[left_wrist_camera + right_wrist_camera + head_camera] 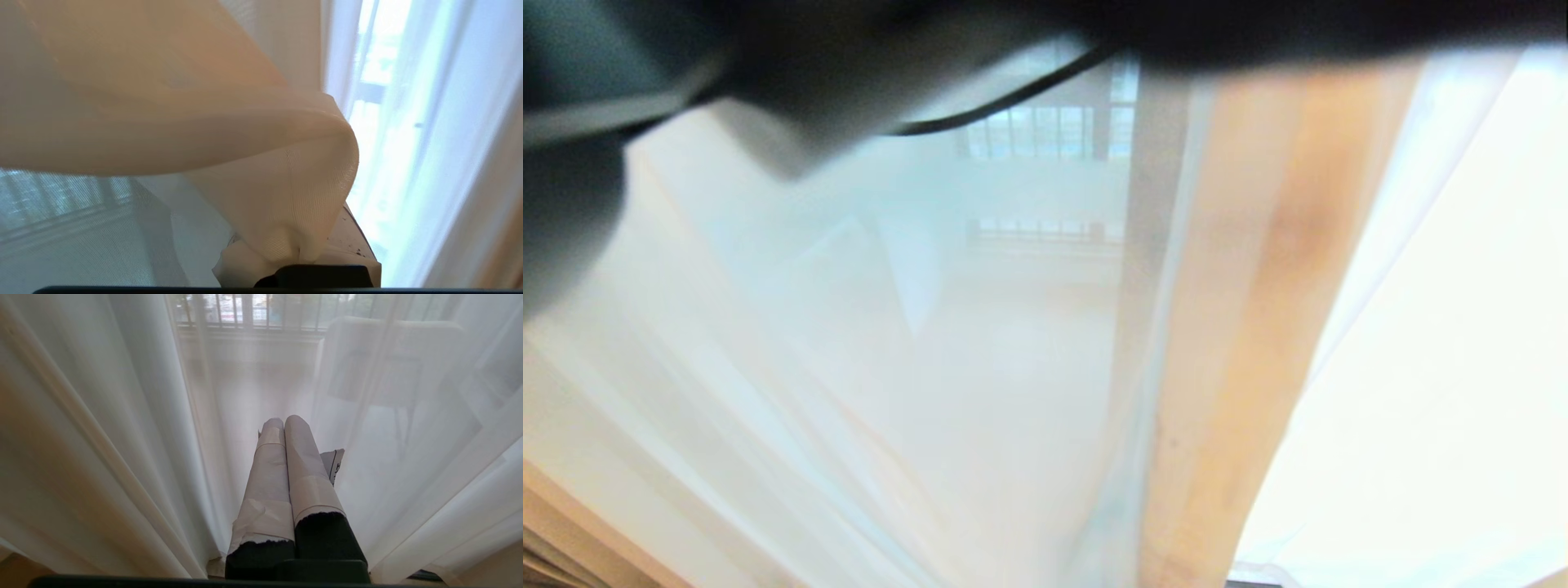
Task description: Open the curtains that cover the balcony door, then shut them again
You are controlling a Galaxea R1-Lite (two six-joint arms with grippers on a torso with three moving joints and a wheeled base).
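Left wrist view shows the left gripper (pixel 302 261) jaws pinched on the curtains (pixel 245 134).

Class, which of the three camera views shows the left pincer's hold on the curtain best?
The left wrist view: a cream fold of the curtain is bunched where it enters the shut left pincer. The head view shows only a dark blurred arm across draped fabric. The right wrist view shows the right pincer, shut and empty.

The left arm (pixel 645 73) crosses the upper left of the head view, blurred. The left gripper (pixel 286 249) seems clamped shut. The right gripper (pixel 284 424) has its taped fingers (pixel 265 477) pressed together at centre frame.
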